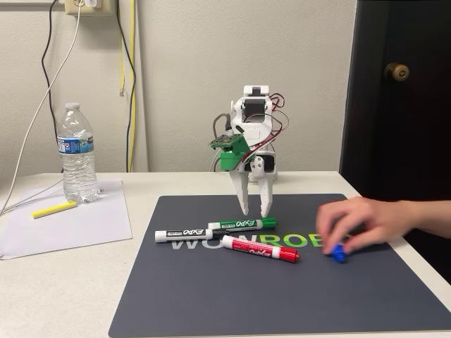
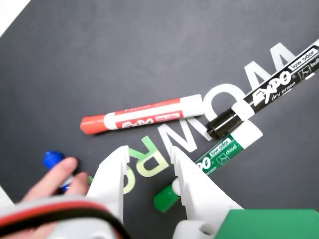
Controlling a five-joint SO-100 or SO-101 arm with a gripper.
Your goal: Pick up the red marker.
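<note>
1 tool (image 1: pixel 254 211) hangs open above the green marker.

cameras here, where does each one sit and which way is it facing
Fixed view: sits low at the table's front, facing the wall; shows the arm head-on, its claw open above the mat, and a person's hand at right.
Wrist view: rides on the arm, looking down between the claw fingers at the mat.
Both show the red marker, green marker and black marker.
</note>
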